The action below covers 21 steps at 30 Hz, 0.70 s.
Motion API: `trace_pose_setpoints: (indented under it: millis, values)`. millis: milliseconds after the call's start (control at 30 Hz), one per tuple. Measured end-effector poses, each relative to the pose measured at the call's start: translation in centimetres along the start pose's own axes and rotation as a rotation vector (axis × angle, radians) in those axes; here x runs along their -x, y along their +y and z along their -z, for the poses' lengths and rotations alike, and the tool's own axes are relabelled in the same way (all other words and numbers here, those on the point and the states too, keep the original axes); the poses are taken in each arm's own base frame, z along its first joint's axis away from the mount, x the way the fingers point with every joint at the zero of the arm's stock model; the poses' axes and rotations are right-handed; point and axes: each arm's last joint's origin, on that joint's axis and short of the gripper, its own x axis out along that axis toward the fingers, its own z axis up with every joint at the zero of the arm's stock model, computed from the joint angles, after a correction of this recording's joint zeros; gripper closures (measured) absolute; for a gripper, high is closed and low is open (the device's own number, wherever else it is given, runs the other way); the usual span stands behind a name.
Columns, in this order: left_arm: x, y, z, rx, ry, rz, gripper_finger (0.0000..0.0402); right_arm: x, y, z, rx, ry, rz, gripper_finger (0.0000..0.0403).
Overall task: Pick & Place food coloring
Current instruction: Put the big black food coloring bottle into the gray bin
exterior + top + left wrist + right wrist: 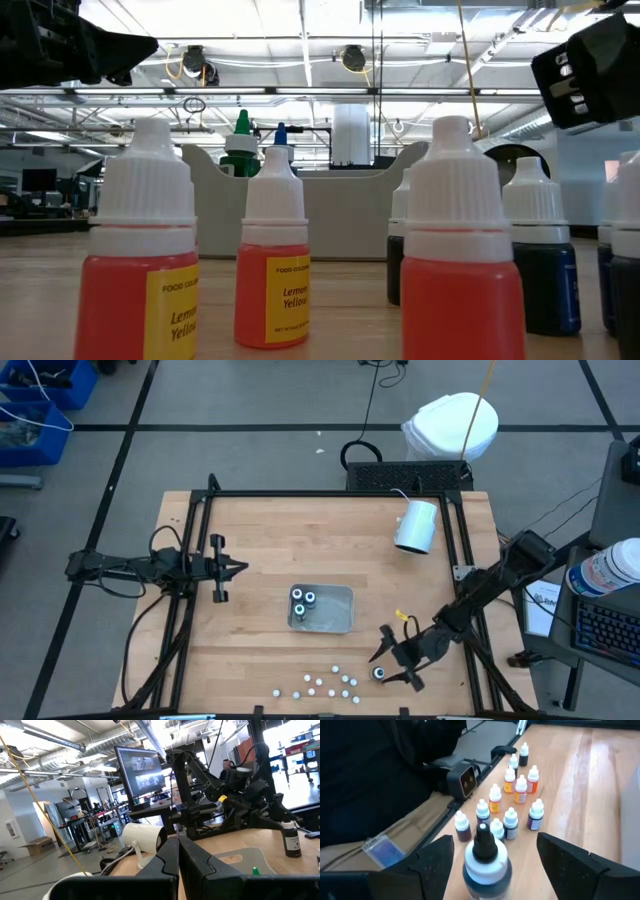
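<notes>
The food coloring bottles are small, with white or dark caps. One dark-capped bottle stands alone on the table near the near edge. My right gripper is open, with one finger on either side of this bottle and a gap on both sides. A grey tray at the table's middle holds a few bottles standing upright. My left gripper is shut and waits over the table's left side.
A cluster of several more bottles stands near the near edge, just left of the right gripper. A white cylinder lies toward the far right. A black frame runs around the table. Bare wood lies left of the tray.
</notes>
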Motion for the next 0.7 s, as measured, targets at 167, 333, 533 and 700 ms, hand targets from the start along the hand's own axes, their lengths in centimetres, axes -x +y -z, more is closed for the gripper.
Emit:
trace_pose_setpoints:
  millis: [167, 333, 533, 700]
  values:
    - [0.00, 0.00, -0.01, 0.000, -0.001, 0.000, 0.0392, -0.51, -0.05, 0.74, -0.009, 0.023, 0.005, 0.0139]
    - [0.00, 0.00, -0.01, 0.000, -0.001, 0.000, 0.0392, -0.61, -0.05, 0.91, -0.007, 0.029, 0.003, 0.0150]
    - [0.00, 0.00, -0.01, -0.001, -0.002, 0.000, 0.0392, -0.42, 0.05, 0.57, 0.001, 0.019, -0.023, 0.0169]
    - [0.00, 0.00, -0.02, -0.001, -0.002, 0.000, 0.0392, -0.41, 0.06, 0.59, 0.012, 0.021, -0.029, 0.0190]
